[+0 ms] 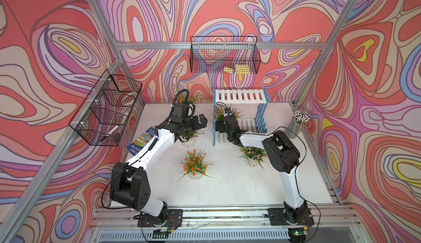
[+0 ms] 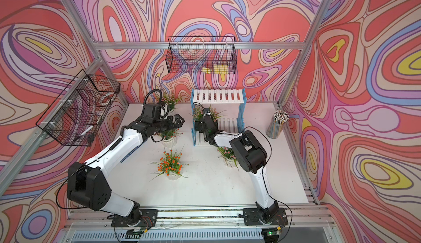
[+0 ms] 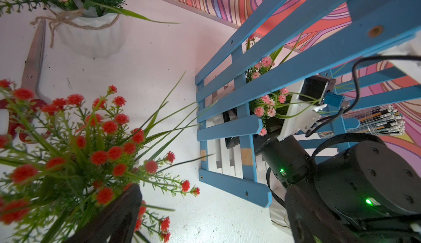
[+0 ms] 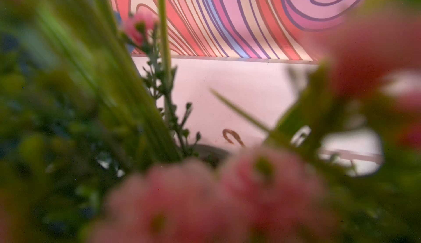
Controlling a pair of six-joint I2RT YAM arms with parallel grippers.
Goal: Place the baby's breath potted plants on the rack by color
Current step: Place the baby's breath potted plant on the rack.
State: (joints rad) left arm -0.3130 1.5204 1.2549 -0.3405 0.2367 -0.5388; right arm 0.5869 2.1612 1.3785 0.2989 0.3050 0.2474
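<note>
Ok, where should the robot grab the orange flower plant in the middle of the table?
By its white ribbed pot, not the flowers. The orange plant stands upright and its floppy leaves spread over the rim, so probably come in low from the robot's side, where the pot's wall shows bare.

Rack (image 1: 239, 97) top shelf bare; lower shelf left end blocked: pink plant (image 1: 219, 113) + right arm (image 1: 250, 137). Orange plant (image 1: 194, 164) mid table (image 1: 227, 189); front strip open.

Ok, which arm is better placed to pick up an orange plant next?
Probably left: the open left gripper hovers by a red plant, just behind the orange one, while the right gripper is inside the rack by a pink plant.
</note>
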